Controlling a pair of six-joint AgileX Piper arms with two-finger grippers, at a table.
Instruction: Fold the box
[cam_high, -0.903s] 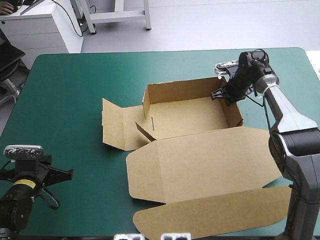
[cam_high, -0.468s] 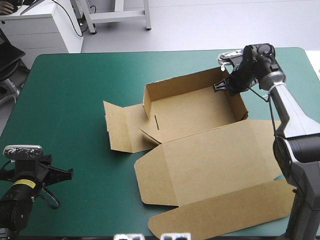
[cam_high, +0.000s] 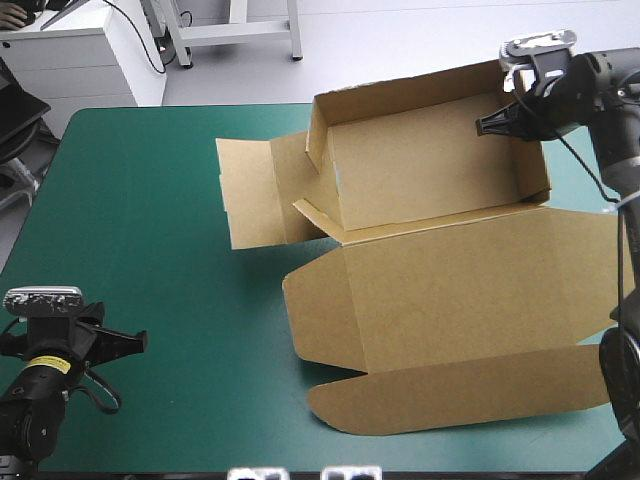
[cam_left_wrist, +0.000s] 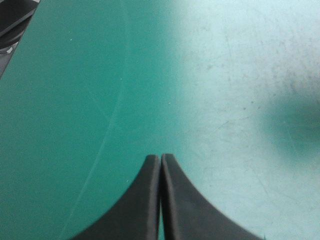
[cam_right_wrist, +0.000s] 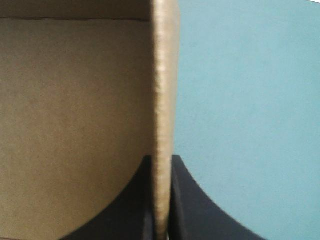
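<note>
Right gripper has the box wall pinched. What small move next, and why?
Probably send the left gripper toward the unfolded side flap. The right gripper is shut on the box at its far right corner, tray tilted up, while the left sits shut over teal-green cover, away from it.

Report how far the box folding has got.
Done: the box has its back and side walls standing. In hand: the right gripper is shut on a raised wall. Left: the left flap and lid are unfolded; the left gripper is shut, away from the box.

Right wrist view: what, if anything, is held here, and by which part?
The right gripper holds the brown cardboard box by the rim of one raised wall.
</note>
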